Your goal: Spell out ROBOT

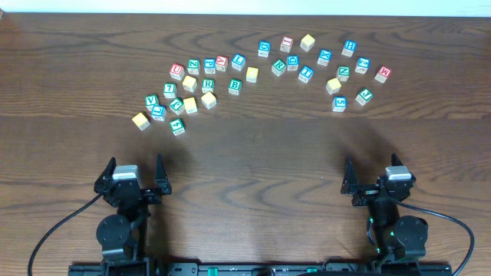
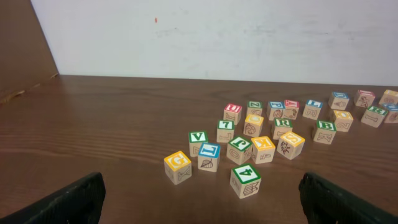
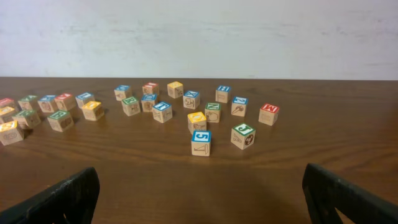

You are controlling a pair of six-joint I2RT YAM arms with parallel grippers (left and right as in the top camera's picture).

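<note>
Small wooden alphabet cubes lie scattered in an arc across the far half of the table. The green R (image 1: pixel 208 84) (image 2: pixel 283 124) and the green B (image 1: pixel 235 86) (image 2: pixel 325 127) sit in the left cluster. The blue T (image 1: pixel 306 73) (image 3: pixel 162 109) is in the right cluster. Several yellow-topped cubes lie among them, such as one at the back (image 1: pixel 307 41) (image 3: pixel 175 87) and one nearer (image 1: pixel 333 85) (image 3: pixel 196 118). My left gripper (image 1: pixel 135 164) (image 2: pixel 199 200) and right gripper (image 1: pixel 373 164) (image 3: pixel 199 194) both stand open and empty near the front edge, well short of the cubes.
Other lettered cubes crowd the arc: a green 4 (image 2: pixel 246 177) and yellow G (image 2: pixel 177 163) nearest the left gripper, a blue 5 (image 3: pixel 201 140) and green J (image 3: pixel 243 134) nearest the right. Bare wood table (image 1: pixel 253 169) lies between the arms and cubes. A white wall stands behind.
</note>
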